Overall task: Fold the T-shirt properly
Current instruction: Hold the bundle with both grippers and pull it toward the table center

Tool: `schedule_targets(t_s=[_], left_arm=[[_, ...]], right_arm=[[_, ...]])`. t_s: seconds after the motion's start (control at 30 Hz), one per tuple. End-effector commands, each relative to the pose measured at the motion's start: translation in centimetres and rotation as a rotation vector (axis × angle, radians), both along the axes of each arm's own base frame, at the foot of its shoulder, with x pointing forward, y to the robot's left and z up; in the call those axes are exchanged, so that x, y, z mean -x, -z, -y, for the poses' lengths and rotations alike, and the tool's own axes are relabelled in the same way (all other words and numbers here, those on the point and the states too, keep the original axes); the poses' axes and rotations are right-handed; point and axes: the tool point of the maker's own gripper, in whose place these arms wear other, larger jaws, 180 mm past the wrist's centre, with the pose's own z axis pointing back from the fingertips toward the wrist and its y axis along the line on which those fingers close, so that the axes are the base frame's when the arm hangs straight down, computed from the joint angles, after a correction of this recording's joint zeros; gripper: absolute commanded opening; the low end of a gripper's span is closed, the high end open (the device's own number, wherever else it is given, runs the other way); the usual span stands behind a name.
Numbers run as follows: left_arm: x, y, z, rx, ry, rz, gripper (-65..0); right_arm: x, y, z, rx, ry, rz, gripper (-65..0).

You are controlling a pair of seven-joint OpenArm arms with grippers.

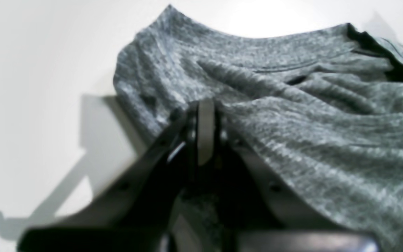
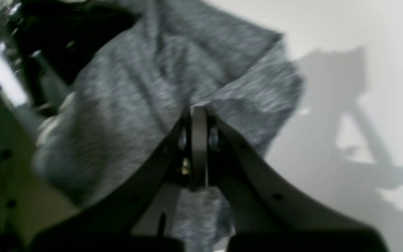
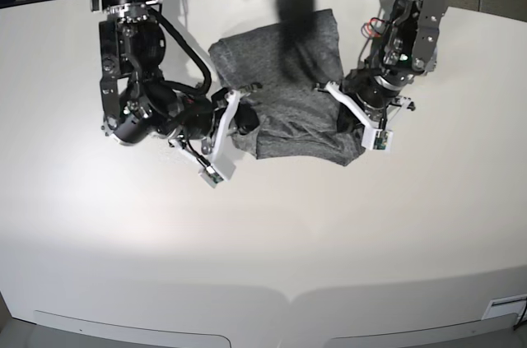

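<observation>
Wrist views are blurred: each gripper, left [image 1: 205, 115] and right [image 2: 198, 115], pinches shirt [image 3: 288, 89] cloth; arms hide its side edges.

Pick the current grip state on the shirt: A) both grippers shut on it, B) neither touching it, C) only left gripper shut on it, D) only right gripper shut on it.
A: both wrist views show closed jaws with grey fabric pinched between them, left gripper and right gripper each gripping a side of the T-shirt.
</observation>
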Motion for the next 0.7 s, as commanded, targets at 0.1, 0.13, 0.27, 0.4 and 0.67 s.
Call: schedule_targets(t_s=[0.1,0.13,0.27,0.4,0.67], left_arm=[[-1.1,-4.9,1.0,0.003,0.048,0.074,-65.0],[-1.0,-5.8,1.2,-0.001,0.061,0.077,-65.0],[0.3,-8.8,2.7,0.072,0.102,0.076,-65.0],[2.8,-9.2,4.2,0.195,0.116,0.025,-65.0],[9.2,-5.8,4.9,0.242,0.124,-0.090,-65.0]], right_arm=[[0.9,-0.7,0.9,-0.004,-0.060,-0.049,-65.0],[1.1,-0.5,1.5,0.014,-0.065,-0.060,-65.0],[0.8,-0.3,3.2,0.046,-0.048,-0.047,-65.0],[0.0,0.7,3.5,0.043,-0.006,-0.038,-65.0],[-0.9,4.8,2.2,0.086,0.001,-0.076,-65.0]])
